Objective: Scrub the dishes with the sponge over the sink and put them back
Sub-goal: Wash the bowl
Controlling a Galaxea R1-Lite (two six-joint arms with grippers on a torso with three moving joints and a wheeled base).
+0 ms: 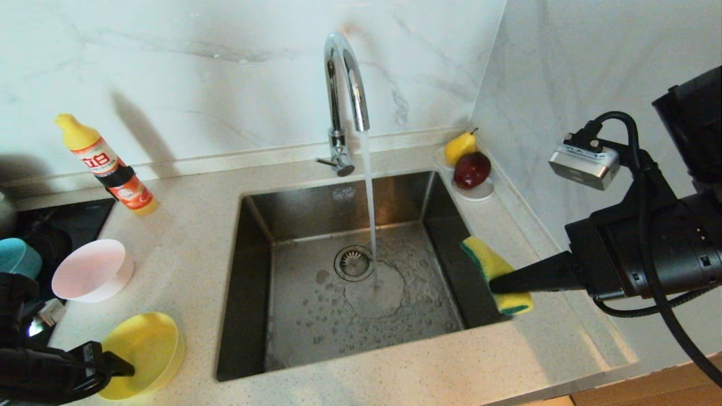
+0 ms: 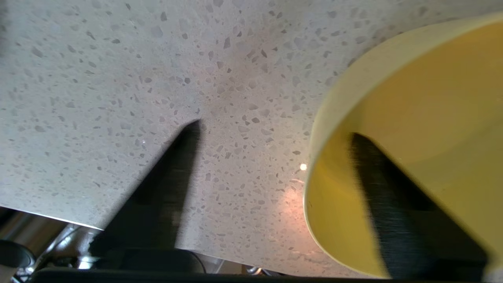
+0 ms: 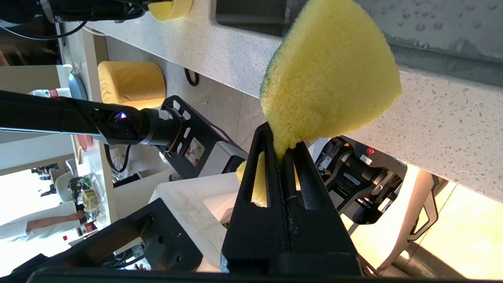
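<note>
While your right hand [image 1: 496, 282] pinches the sponge [image 1: 496, 270] at the sink's [image 1: 254, 293] right edge, your left hand [image 2: 275, 129], fingers apart, straddles the yellow bowl's [image 2: 412, 118] rim on the bench [image 1: 186, 254].

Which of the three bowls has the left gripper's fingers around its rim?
The yellow bowl: one finger of the left gripper is inside it, one outside. The pink bowl and blue bowl stand apart, untouched.
</note>
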